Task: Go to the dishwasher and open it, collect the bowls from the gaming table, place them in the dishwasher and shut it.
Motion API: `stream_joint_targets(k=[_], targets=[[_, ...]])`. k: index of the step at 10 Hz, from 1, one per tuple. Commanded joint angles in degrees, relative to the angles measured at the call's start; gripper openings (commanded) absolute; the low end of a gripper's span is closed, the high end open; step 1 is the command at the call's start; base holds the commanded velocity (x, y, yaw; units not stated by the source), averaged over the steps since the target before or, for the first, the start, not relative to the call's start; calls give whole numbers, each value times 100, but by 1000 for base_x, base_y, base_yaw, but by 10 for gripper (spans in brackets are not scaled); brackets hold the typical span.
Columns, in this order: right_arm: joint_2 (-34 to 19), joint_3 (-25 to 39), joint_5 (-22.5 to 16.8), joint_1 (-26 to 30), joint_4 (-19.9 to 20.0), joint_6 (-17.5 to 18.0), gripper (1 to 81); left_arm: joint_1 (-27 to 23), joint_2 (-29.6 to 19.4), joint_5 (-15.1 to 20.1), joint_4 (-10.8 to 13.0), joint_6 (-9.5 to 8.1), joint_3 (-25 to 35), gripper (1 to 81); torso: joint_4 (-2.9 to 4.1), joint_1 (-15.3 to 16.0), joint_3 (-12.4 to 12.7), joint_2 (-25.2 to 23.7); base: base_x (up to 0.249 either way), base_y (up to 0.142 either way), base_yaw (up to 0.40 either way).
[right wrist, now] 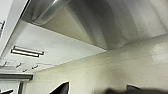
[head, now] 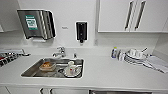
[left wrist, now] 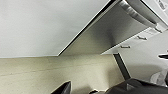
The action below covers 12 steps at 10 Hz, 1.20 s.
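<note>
While the robot looks down from up high, it sees a white worktop (head: 105, 72) with a sink (head: 53, 68) full of dishes and a stack of plates (head: 133, 58). By the left arm, the dishwasher (left wrist: 110, 32), steel-fronted, looks shut. By the right arm, its bar handle (right wrist: 48, 10) is near. Whether either pincer is spread, I cannot tell. A poorly aimed reach might slip off the smooth bar.
</note>
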Motion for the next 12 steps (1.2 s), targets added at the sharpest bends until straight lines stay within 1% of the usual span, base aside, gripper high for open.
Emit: stream_joint_targets(k=[1,2,3,4,5,7,8,9,10,11,12], targets=[[-616,496,-198,741,48,148,811,-583,-316,205,-7,20,192,811,0,0,-319,0,0,0,0],[-677,593,-198,821,57,157,811,-724,-333,363,-7,19,218,811,0,7,-142,-2,0,0,0],[-695,655,-207,899,57,174,811,-891,-359,504,-16,-24,271,811,0,13,-252,0,0,0,0],[-704,673,-216,978,48,227,811,-1093,-377,670,-7,-129,350,811,0,18,-286,0,0,0,0],[-765,742,-277,1110,48,245,811,-1321,-386,872,-7,-226,446,811,0,18,-312,-2,0,0,0],[-870,839,-435,1382,48,420,811,-1638,-351,1155,-7,-376,500,811,0,19,-311,-2,0,0,0],[-853,840,-532,1523,48,509,811,-1708,-333,1155,1,-438,508,811,0,19,-311,-2,0,0,0],[-801,805,-706,1690,39,726,811,-1770,-333,1147,1,-455,534,811,0,19,-312,-2,0,0,0],[-765,769,-910,1892,39,1079,811,-1788,-333,1120,28,-455,613,811,0,22,-312,-2,0,0,0],[-748,769,-998,2067,57,1291,811,-1788,-324,1111,37,-455,640,811,0,22,-312,-2,0,0,0],[-730,769,-1172,2322,40,1684,811,-1788,-307,1111,45,-447,640,811,0,22,-312,-2,0,0,0]])
